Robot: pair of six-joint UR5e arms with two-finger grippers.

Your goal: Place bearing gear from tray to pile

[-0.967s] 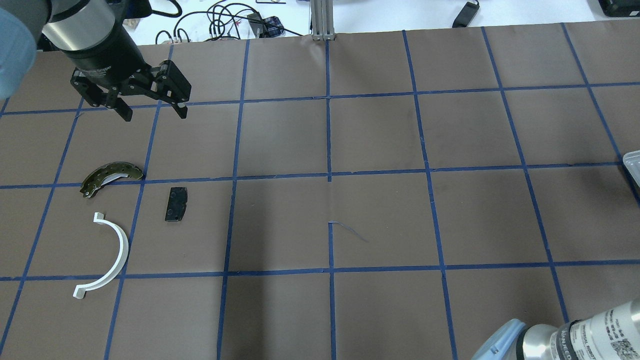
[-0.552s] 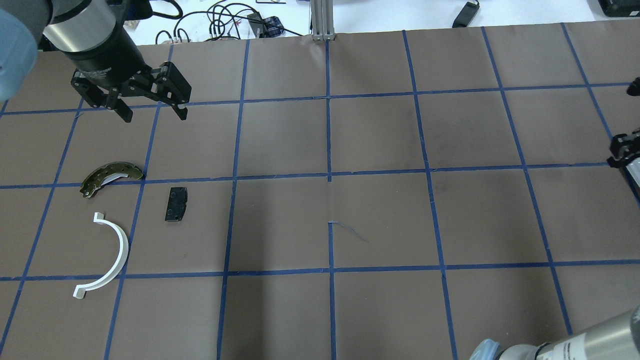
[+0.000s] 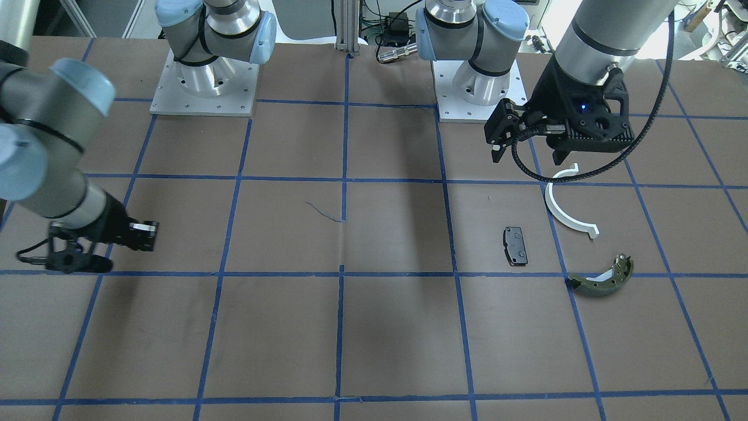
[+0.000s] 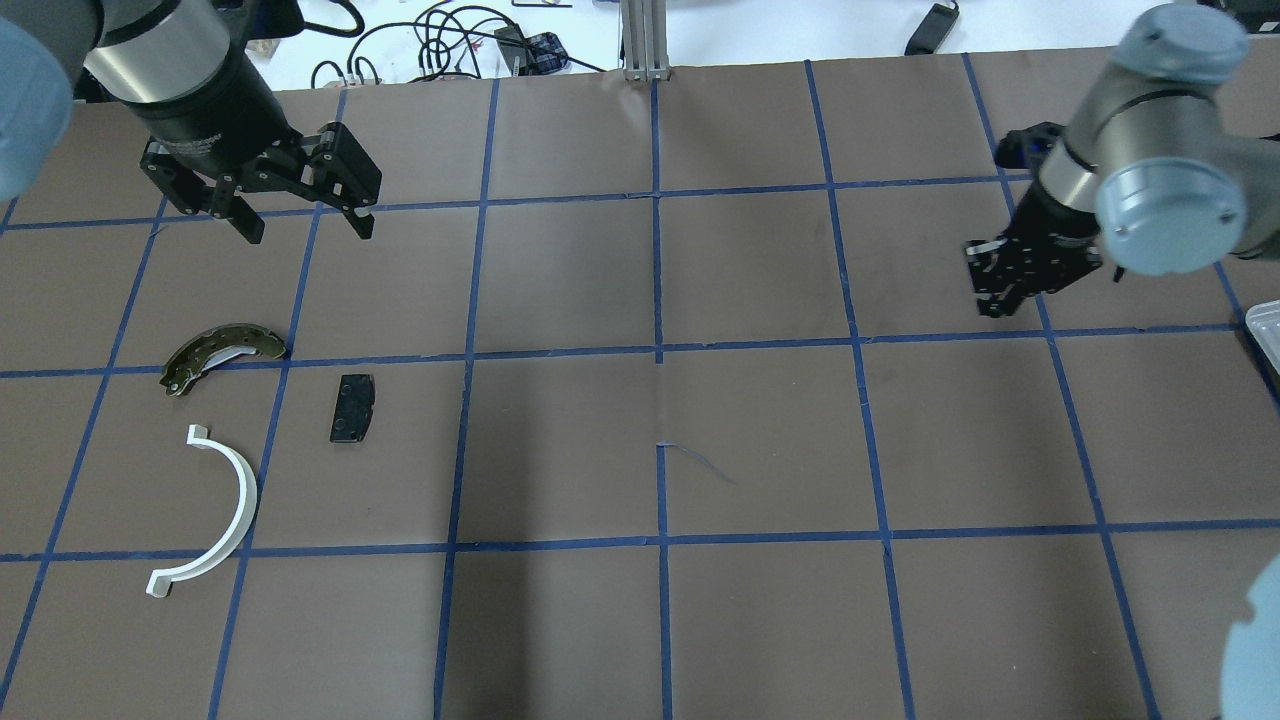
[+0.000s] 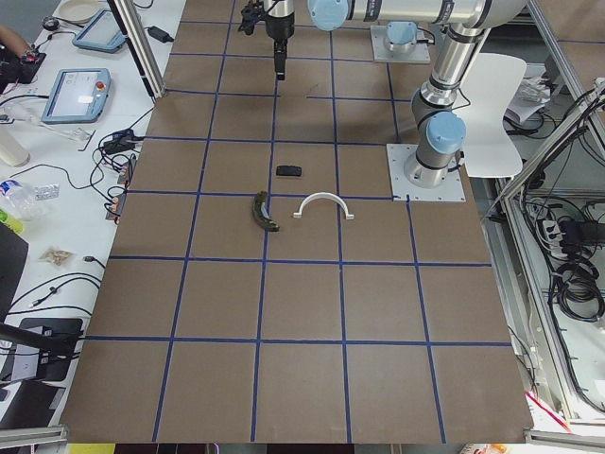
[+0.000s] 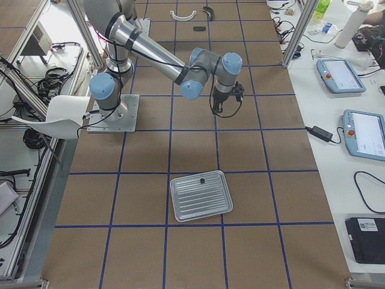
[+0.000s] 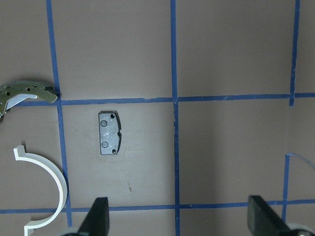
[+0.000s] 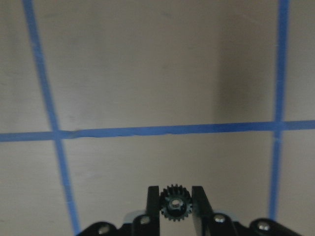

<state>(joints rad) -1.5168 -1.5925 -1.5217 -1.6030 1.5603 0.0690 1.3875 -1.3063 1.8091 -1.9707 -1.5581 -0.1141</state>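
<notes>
My right gripper (image 8: 172, 199) is shut on a small black toothed bearing gear (image 8: 172, 202) and holds it above bare brown table. The gripper also shows in the overhead view (image 4: 995, 303) at the right, far from the pile. The pile lies at the left: an olive-green brake shoe (image 4: 222, 350), a flat black pad (image 4: 352, 407) and a white half-ring (image 4: 225, 510). My left gripper (image 4: 305, 225) is open and empty, hovering behind the pile. The metal tray (image 6: 200, 194) lies off to the right.
The table is brown paper with a blue tape grid (image 4: 658, 350). A small dark part (image 6: 203, 179) sits near the tray's far rim. Cables (image 4: 450, 40) and a metal post (image 4: 645, 40) stand beyond the far edge.
My right arm has swung in from the right edge and now hangs over the right part of the table. The left arm and the pile have not moved.
</notes>
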